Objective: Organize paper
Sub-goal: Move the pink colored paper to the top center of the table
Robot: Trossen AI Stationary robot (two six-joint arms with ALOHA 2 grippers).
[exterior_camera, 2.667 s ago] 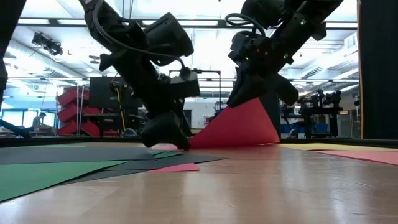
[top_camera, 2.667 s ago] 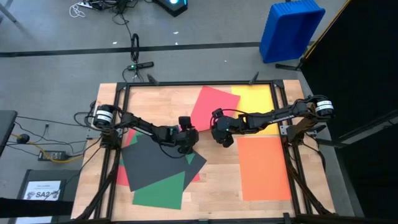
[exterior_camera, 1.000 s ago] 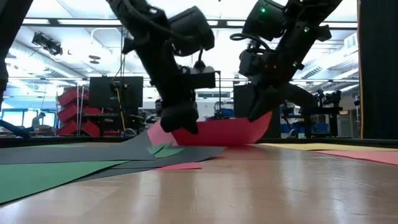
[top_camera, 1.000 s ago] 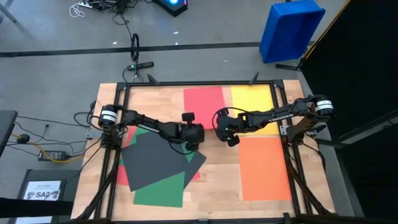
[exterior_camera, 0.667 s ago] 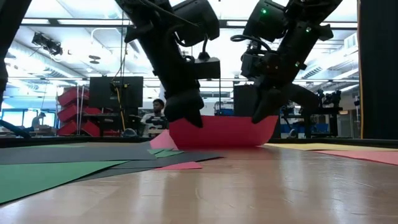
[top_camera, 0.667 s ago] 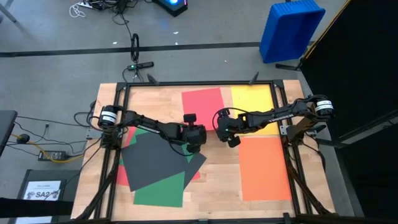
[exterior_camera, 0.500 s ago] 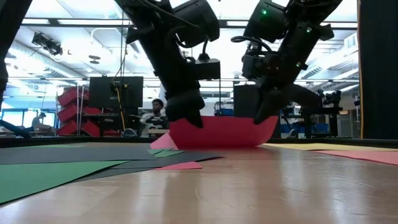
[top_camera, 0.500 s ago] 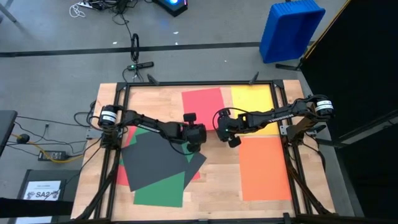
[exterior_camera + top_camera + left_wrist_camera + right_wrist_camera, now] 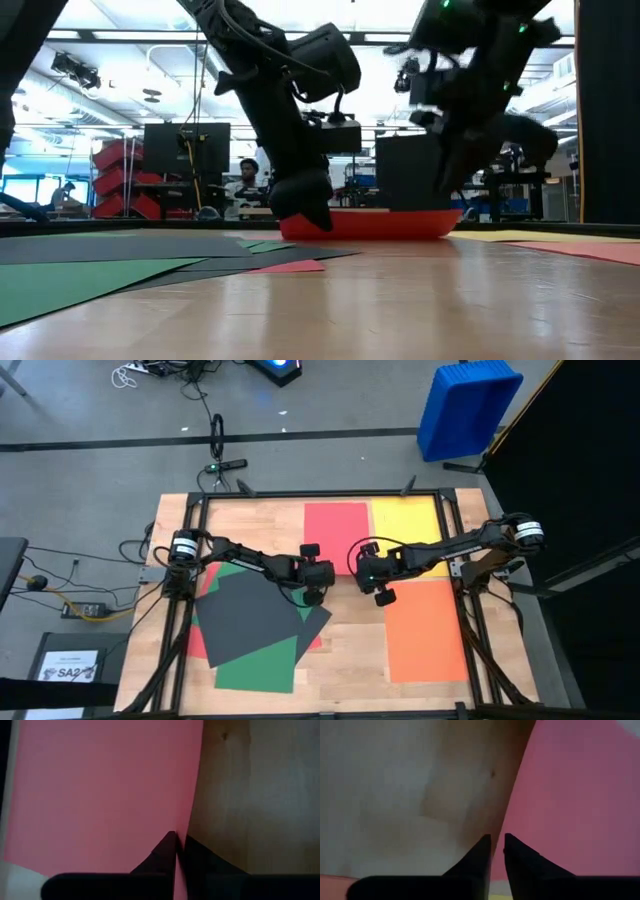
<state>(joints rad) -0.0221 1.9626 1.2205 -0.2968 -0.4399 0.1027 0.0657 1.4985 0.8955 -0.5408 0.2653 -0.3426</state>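
Note:
The red sheet of paper (image 9: 336,528) lies at the table's far middle, next to a yellow sheet (image 9: 405,522). Its near edge (image 9: 370,224) curls a little off the wood. My left gripper (image 9: 179,839) is shut on that edge's left end; it also shows in the low view (image 9: 305,212). My right gripper (image 9: 497,840) stands over the sheet's near right corner (image 9: 452,218) with a narrow gap between its fingers. An orange sheet (image 9: 425,628) lies at the near right. Dark grey (image 9: 250,618) and green (image 9: 258,665) sheets lie piled at the near left. My left gripper pinches the red sheet's edge (image 9: 186,822) near its near left corner, one finger over the paper and one under it. The fingers slant down from the near left. That corner is held just off the table, and the rest of the sheet lies flat. My right gripper's fingers stand on either side of the sheet's edge (image 9: 512,805); I cannot tell whether they touch it.
Bare wood (image 9: 350,650) shows between the pile at the left and the orange sheet. A black frame (image 9: 320,494) runs around the tabletop. A blue bin (image 9: 468,405) stands on the floor beyond the far right corner.
The red sheet has shifted a little toward the right edge. Its near edge, which hung high between both grippers, has sunk almost to the wood. My left gripper has moved slightly right with it. My right gripper has drawn back toward the near right and come down above the sheet's corner.

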